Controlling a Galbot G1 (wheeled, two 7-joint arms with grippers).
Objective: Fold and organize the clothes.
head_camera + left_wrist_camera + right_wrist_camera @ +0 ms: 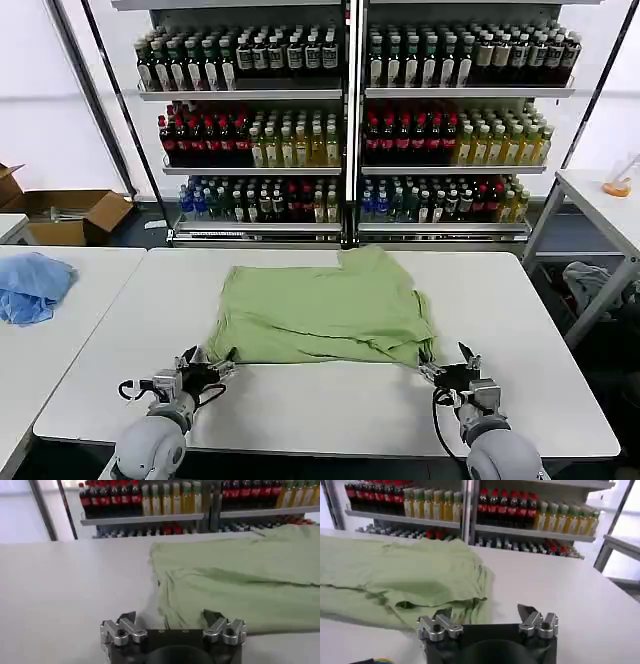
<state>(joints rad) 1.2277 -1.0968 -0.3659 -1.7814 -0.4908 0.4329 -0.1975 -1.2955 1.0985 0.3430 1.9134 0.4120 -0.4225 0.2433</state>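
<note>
The clothes are one light green shirt (320,310), lying flattened and partly folded in the middle of the white table (330,410). My left gripper (212,360) sits at the shirt's near left corner, fingers open. In the left wrist view that hem corner of the shirt (235,585) lies between the spread fingers of the left gripper (170,616). My right gripper (447,362) is open at the near right corner. In the right wrist view, the shirt (395,575) edge reaches one side of the right gripper (485,611).
A light blue garment (30,285) lies on the table to the left. Shelves of bottles (350,130) stand behind the table. A cardboard box (70,215) is at the back left. A grey cloth (590,280) hangs under the side table on the right.
</note>
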